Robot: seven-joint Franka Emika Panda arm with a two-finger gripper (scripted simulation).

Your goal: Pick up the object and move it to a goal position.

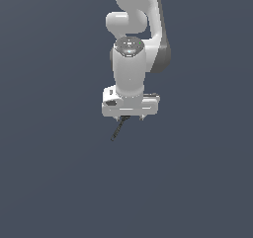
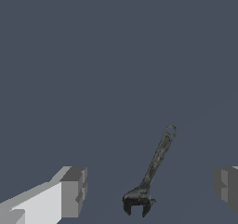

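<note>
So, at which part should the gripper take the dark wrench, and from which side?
Probably the straight handle of the wrench, near its middle, coming down from above with one finger on each long side. The handle is slim and even; the forked head is wider and irregular. The gripper is open, and the wrench lies between its fingers.

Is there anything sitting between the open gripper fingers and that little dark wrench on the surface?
Nothing visible does. In the wrist view the wrench lies alone on the bare grey surface between the two fingers, with open gaps on both sides. The exterior view shows only the gripper directly over it.
</note>
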